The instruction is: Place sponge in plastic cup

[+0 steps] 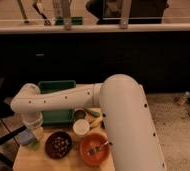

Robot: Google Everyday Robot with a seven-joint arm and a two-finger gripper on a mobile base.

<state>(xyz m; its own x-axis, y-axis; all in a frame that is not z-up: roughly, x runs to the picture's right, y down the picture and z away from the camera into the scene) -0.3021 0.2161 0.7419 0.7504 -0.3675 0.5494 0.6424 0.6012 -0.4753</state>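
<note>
My gripper [32, 124] hangs down from the white arm's wrist over the front left corner of the wooden table [23, 161]. Right under it a small light-blue sponge [24, 136] shows at the table's left edge. The pale yellow-green thing just to the right of the sponge moves with the wrist, partly hidden by the gripper. I cannot tell whether the sponge is held, rests on the table, or touches the cup.
A green bin [55, 102] stands at the back of the table. A white cup [81, 128], a dark bowl [58, 145], an orange bowl [94, 147] with a fork and a banana [96, 121] fill the middle and right. My arm spans the table.
</note>
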